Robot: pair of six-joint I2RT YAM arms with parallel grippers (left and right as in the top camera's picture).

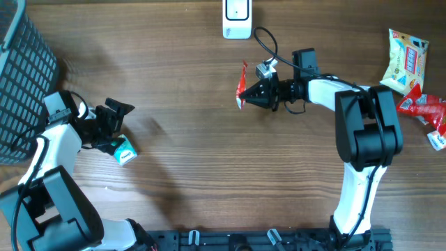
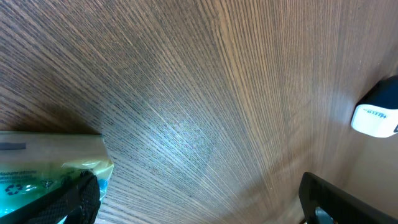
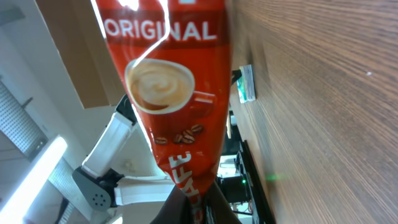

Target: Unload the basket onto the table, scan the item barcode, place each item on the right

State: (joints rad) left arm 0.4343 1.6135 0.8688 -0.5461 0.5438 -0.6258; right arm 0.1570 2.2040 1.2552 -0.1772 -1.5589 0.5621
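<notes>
A red coffee sachet (image 1: 241, 85) hangs above the table's middle, pinched at one end by my right gripper (image 1: 254, 91), which is shut on it. In the right wrist view the sachet (image 3: 171, 93) shows the word ORIGINAL and a coffee cup, with the gripper (image 3: 198, 204) closed on its lower end. The white scanner (image 1: 237, 17) stands at the table's far edge, beyond the sachet. My left gripper (image 1: 113, 127) is open at the left, beside a teal packet (image 1: 126, 150). In the left wrist view that packet (image 2: 43, 165) lies against the left finger (image 2: 74, 200), with nothing between the jaws.
A dark mesh basket (image 1: 21, 70) stands at the far left. A yellow snack bag (image 1: 405, 61) and red packets (image 1: 424, 110) lie at the right edge. A white object (image 2: 375, 119) shows at the right of the left wrist view.
</notes>
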